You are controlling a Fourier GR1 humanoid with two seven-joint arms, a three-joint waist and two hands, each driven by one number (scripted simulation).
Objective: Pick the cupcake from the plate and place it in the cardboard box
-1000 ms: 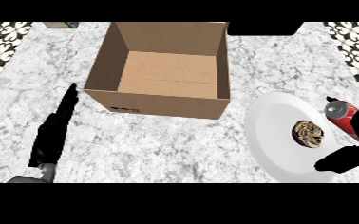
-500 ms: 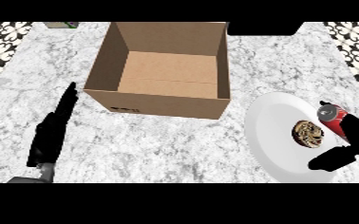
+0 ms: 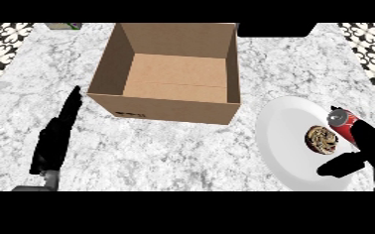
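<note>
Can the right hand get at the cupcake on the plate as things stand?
Probably not. The right hand already sits over the plate's right side, with fingers to the right of the cupcake, which lies uncovered. The red can is in the hand, and seems to block it.

From my station this reads as a home kitchen. The work surface is a white and grey marbled counter [image 3: 168, 148] filling most of the frame, the kind used for a kitchen worktop. In the upper left corner and the upper right corner I see patterned black-and-white tile [image 3: 15, 34], which fits a kitchen floor or wall beyond the counter's edge. A white plate [image 3: 285, 144] at the lower right carries a cupcake [image 3: 321, 139], and a red can [image 3: 344, 121] is held in the right hand just beside it: food and tableware. A dark block [image 3: 277, 29] sits at the top edge, right of centre; I cannot tell what it is.
</note>
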